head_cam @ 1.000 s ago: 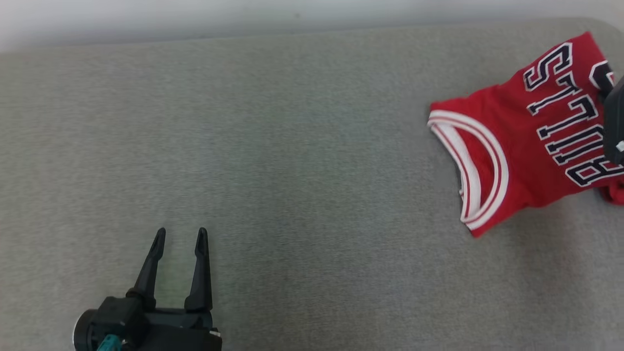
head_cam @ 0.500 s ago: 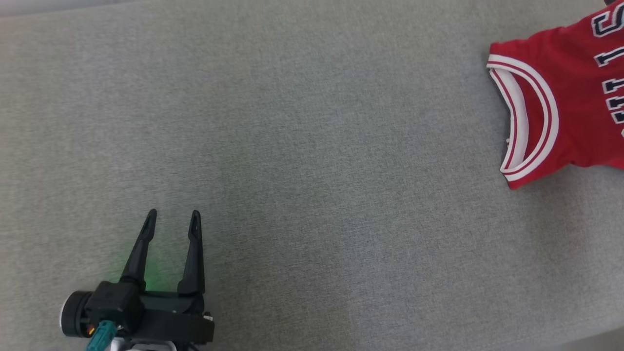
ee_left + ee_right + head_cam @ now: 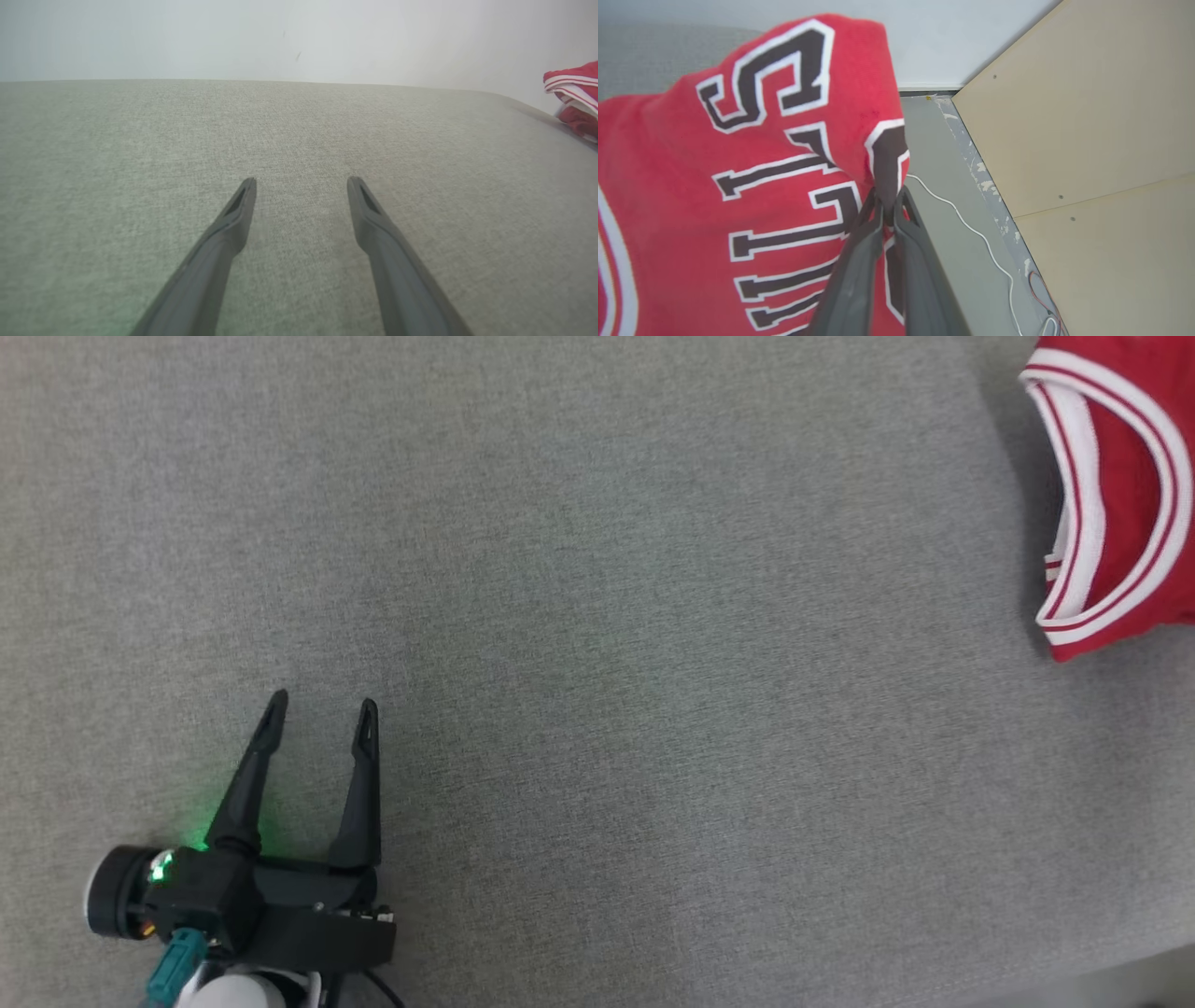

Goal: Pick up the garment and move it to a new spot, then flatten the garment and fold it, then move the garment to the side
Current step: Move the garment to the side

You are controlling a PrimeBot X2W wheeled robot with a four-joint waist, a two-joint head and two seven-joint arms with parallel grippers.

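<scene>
- Right wrist view: our right gripper (image 3: pixel 888 200) is clenched on a fold of the red garment (image 3: pixel 738 177), which spreads left of the jaws.
- Our left gripper (image 3: pixel 323 702) stands released over the gray surface (image 3: pixel 597 616), the garment well apart to its right.

Bright, soft, even light. A green glow tints the worktop (image 3: pixel 597 616) beside the left tool (image 3: pixel 322 702). The garment (image 3: pixel 1130 495) casts a faint shadow.
</scene>
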